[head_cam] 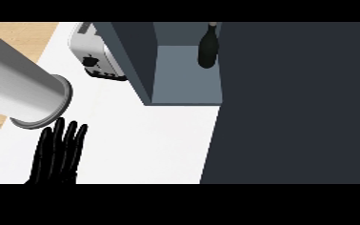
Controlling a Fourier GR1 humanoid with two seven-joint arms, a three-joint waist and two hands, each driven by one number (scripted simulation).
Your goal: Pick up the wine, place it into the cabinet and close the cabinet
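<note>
White counter (pixel 147 143) spreads below the open cabinet (pixel 137 57), with wood floor (pixel 25 33) far to its left. The wine (pixel 207 47) stands inside the cabinet, and a toaster (pixel 98 57) sits just left of it. The left hand (pixel 60 155) shows lower left of the cabinet, fingers straight and slightly spread.

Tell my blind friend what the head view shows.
A dark wine bottle is inside the open cabinet. A toaster sits left of the cabinet on the white counter, and the robot's left hand rests open at lower left.
</note>
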